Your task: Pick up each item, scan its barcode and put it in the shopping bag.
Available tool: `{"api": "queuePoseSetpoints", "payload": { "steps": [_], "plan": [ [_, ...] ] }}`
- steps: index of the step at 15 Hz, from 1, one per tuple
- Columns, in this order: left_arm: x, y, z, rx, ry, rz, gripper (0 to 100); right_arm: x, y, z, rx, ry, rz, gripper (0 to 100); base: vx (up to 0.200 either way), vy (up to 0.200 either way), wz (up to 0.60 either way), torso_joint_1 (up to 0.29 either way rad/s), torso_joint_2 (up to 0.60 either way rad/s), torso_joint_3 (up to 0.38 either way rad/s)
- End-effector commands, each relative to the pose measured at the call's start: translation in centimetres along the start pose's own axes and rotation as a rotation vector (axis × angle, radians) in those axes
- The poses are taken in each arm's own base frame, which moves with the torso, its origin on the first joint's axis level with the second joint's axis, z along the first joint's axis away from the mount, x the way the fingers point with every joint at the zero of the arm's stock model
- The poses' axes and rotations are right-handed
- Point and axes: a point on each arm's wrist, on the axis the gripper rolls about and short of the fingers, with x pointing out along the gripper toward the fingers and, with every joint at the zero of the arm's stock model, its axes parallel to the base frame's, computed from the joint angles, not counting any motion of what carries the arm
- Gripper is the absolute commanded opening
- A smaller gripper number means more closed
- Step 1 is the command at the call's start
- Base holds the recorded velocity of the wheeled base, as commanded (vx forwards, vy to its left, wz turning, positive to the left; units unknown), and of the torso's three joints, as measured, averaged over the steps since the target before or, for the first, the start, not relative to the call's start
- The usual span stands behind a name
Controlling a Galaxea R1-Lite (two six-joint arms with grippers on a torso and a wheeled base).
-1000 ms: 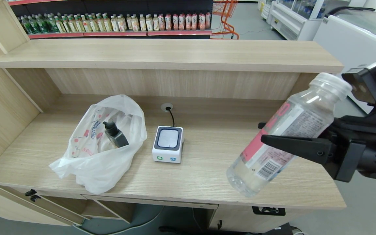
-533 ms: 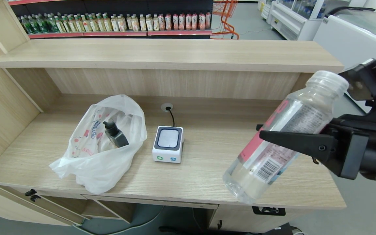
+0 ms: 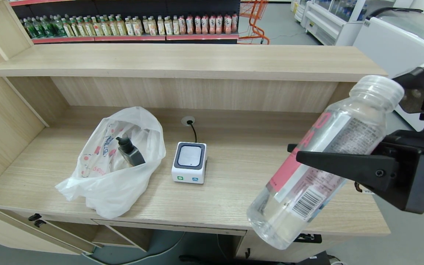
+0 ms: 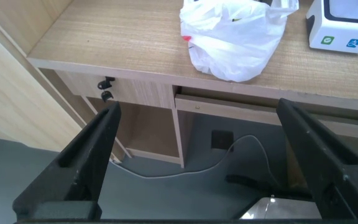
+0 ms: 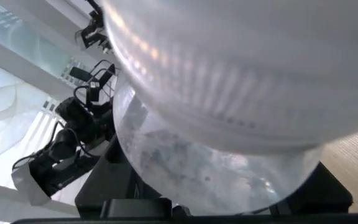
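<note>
Wooden checkout counter (image 3: 234, 184) is carrying everything. Left gripper (image 4: 197, 162) is hanging out past the counter's front edge, fingers spread wide, holding nothing. Shopping bag (image 3: 112, 162) is sitting open near the front-left corner, with a dark pump bottle (image 3: 129, 152) leaning inside. Scanner (image 3: 190, 162) is sitting just beside the bag at mid-counter, window facing up. Right gripper (image 3: 293, 152) is pinching the clear bottle (image 3: 322, 162) across its label. It's tilting above the front-right corner, cap end up, barcode facing the head camera.
</note>
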Motion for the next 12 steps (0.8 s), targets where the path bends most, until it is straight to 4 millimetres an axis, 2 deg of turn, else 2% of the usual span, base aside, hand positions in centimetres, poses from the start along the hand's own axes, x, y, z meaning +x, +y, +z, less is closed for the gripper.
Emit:
{"api": "queuePoseSetpoints", "payload": {
  "steps": [1,5,10,11,12],
  "plan": [
    [0.00,0.00,0.00,0.001,0.000,0.001,100,0.21,-0.18,-0.05,0.002,0.004,-0.001,0,0.000,0.000,0.00,0.000,0.00,0.000],
    [0.00,0.00,0.00,-0.001,0.000,0.001,100,0.28,-0.21,-0.01,-0.001,0.006,0.002,0,0.000,0.000,0.00,0.000,0.00,0.000],
    [0.00,0.00,0.00,0.001,0.000,0.001,100,0.11,-0.20,0.28,-0.091,-0.005,-0.004,0,0.000,0.000,0.00,0.000,0.00,0.000],
    [0.00,0.00,0.00,-0.001,0.000,0.001,100,0.01,-0.10,0.54,-0.121,-0.015,-0.006,0,0.000,0.000,0.00,0.000,0.00,0.000],
    [0.00,0.00,0.00,-0.001,0.000,0.001,100,-0.12,-0.24,0.86,-0.228,-0.024,-0.019,0,0.000,0.000,0.00,0.000,0.00,0.000]
  ]
}}
